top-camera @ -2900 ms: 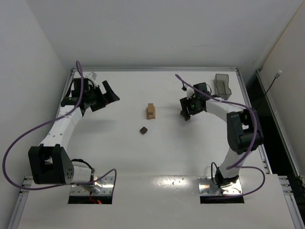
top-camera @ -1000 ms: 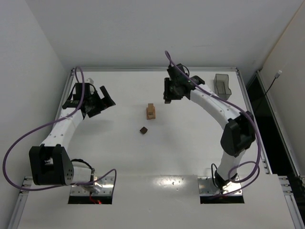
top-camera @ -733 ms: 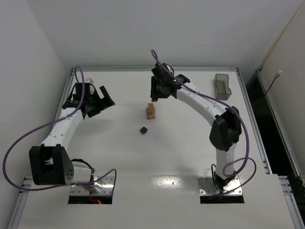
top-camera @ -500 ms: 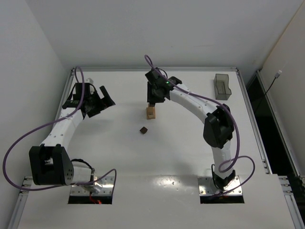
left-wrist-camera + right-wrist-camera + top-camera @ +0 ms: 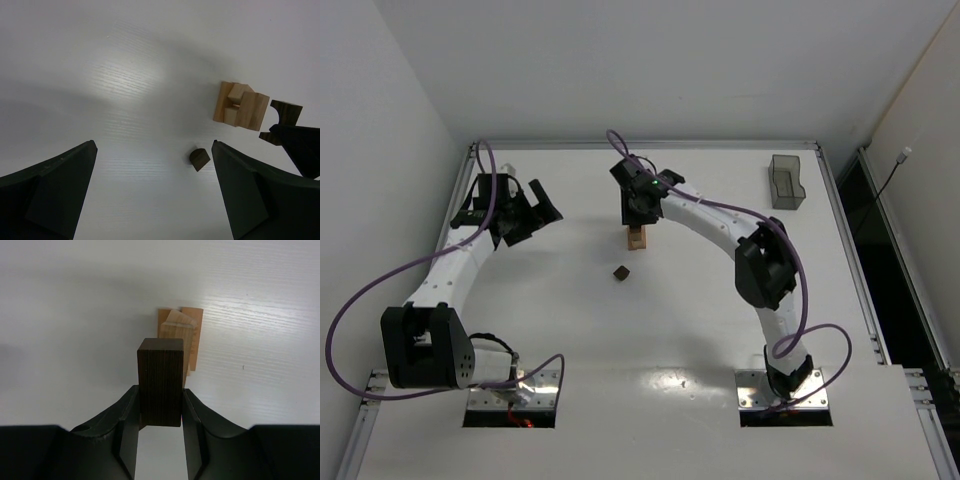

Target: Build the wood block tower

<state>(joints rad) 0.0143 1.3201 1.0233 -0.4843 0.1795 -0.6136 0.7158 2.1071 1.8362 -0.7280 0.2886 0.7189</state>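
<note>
The wood block tower [image 5: 637,238] is a small stack of light tan blocks at the table's middle; it also shows in the left wrist view [image 5: 240,106] and the right wrist view [image 5: 181,330]. My right gripper [image 5: 636,213] hangs just above the tower's far side, shut on a dark brown rectangular block [image 5: 160,381]. A small loose dark brown block [image 5: 620,272] lies on the table in front of the tower, also seen in the left wrist view [image 5: 199,159]. My left gripper [image 5: 542,204] is open and empty at the far left.
A translucent grey plastic container [image 5: 786,181] stands at the back right. The white table [image 5: 700,310] is framed by a metal rail, with white walls at left and back.
My right arm has swung left from near the container to just above the tower, carrying the dark brown block. The left arm has barely moved.
</note>
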